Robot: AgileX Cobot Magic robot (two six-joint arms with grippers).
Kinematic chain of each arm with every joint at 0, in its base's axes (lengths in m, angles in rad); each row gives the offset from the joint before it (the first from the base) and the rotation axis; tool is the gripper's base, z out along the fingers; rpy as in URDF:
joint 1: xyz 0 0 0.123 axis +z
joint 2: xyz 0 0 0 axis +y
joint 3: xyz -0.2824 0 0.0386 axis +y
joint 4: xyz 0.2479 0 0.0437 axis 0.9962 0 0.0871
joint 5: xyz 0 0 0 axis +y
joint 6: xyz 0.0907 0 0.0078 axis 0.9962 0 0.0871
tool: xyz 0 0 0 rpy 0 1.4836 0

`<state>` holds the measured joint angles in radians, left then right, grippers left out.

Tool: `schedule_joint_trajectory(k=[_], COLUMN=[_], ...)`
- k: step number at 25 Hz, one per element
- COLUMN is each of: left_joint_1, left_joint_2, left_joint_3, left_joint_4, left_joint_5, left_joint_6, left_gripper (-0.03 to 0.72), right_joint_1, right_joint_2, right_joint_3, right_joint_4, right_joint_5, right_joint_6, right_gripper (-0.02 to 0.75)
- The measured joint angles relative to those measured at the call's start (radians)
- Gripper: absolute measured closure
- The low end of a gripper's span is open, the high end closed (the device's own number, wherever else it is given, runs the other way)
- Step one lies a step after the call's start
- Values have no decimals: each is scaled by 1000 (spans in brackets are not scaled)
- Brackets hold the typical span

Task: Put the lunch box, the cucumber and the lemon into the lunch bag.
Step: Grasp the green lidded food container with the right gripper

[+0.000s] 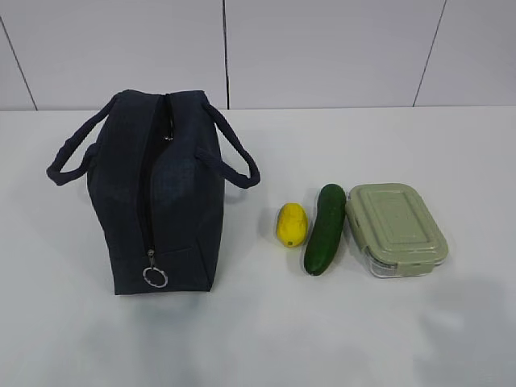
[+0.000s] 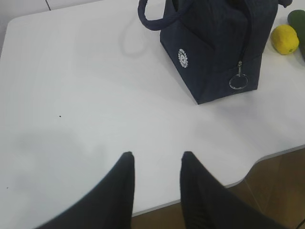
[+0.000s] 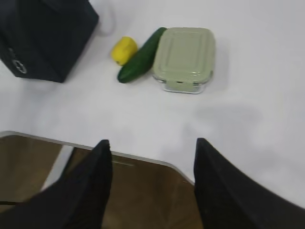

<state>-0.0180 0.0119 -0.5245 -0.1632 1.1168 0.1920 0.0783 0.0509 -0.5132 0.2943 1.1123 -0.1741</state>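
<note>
The dark navy lunch bag [image 1: 157,193] stands on the white table at the left, its zipper open with the metal ring pull [image 1: 155,276] hanging at the near end. To its right lie the yellow lemon [image 1: 291,225], the dark green cucumber [image 1: 326,228] and the lunch box [image 1: 395,228] with its sage-green lid, side by side. Neither gripper shows in the exterior view. My left gripper [image 2: 157,156] is open and empty over the table's near edge, well short of the bag [image 2: 214,43]. My right gripper [image 3: 152,143] is open and empty over the table edge, short of the lunch box [image 3: 185,57].
The white table [image 1: 266,330] ends at a near edge, seen in both wrist views, with brown floor [image 3: 143,191] beyond it. A pale panelled wall [image 1: 322,48] stands behind the table. The bag's two loop handles [image 1: 234,153] stick out to both sides.
</note>
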Motion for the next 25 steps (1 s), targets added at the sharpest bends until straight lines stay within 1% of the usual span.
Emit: schedule_joint_trajectory(k=[6,10,12,18,21,23,25], left_joint_1=[0,0,0,0,0,0,0], left_joint_2=[0,0,0,0,0,0,0], left_joint_3=[0,0,0,0,0,0,0], left_joint_4=[0,0,0,0,0,0,0], left_joint_5=[0,0,0,0,0,0,0], left_joint_6=[0,0,0,0,0,0,0], left_gripper=[452,452,452,452,452,452,452], right_joint_1=[0,0,0,0,0,0,0], right_joint_2=[182,335,415,683,824,919,1015], right_joint_3=[0,0,0,0,-2,-17,-42], right_joint_4=[230,319,381,694,840,909,948], right_joint_5=[-74,-82,-82,-82,-32,23,60], right_joint_6=[-24,-47,-84,-337,-489,-570,-634], right_gripper=[316,316,316,316,316,316,316])
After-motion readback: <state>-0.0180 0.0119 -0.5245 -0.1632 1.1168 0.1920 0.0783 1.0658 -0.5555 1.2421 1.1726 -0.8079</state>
